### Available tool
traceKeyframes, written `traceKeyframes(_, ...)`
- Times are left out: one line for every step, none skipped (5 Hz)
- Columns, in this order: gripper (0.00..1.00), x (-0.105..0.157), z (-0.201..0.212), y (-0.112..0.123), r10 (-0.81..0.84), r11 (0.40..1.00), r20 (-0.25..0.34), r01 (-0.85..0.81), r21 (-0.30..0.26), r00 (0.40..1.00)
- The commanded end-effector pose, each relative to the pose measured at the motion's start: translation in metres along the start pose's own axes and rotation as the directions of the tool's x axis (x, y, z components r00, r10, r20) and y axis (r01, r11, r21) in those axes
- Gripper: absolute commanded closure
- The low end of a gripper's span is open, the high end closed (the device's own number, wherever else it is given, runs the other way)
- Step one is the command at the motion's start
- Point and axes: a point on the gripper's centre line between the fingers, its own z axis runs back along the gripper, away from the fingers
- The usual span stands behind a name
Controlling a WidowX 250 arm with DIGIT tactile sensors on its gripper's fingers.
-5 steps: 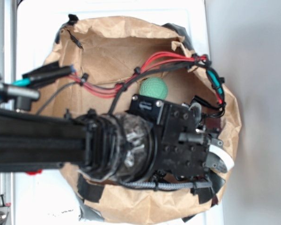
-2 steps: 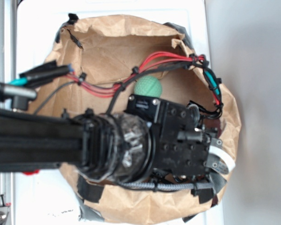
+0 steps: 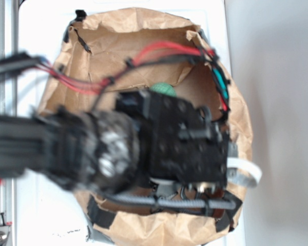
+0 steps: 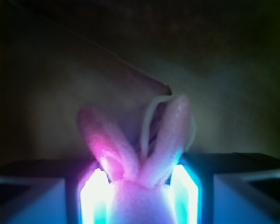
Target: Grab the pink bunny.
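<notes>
The bunny sits pinched between the glowing fingers of the gripper, ears up. The arm has just lifted, blurred, from the paper bag, nearly covering the green ball; I judge the grasp succeeded.

Black robot arm with red cables, screwed wrist block.

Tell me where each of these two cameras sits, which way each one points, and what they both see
Exterior: overhead, looking down on the brown paper bag; the blurred black arm and gripper cover most of it, a green ball peeking out.
Wrist: on the gripper, looking forward between the lit fingers at the pink bunny, ears up.
Shared: only the gripper; the bunny is hidden from above.
</notes>
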Motion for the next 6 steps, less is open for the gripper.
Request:
traceKeyframes(1.0, 0.004, 0.061, 0.026, 0.244, 0.966, 0.019, -0.242, -0.095, 0.969)
traceKeyframes(1.0, 0.005, 0.077, 0.03, 0.324, 0.94, 0.053, -0.316, -0.129, 0.944)
traceKeyframes(1.0, 0.004, 0.09, 0.028, 0.363, 0.924, 0.09, -0.346, -0.162, 0.927)
traceKeyframes(1.0, 0.0, 0.102, 0.023, 0.349, 0.935, 0.179, -0.328, -0.136, 0.92)
traceKeyframes(1.0, -0.005, 0.106, 0.017, 0.319, 0.948, 0.23, -0.308, -0.084, 0.919)
traceKeyframes(1.0, -0.01, 0.109, 0.017, 0.294, 0.956, 0.187, -0.289, -0.057, 0.937)
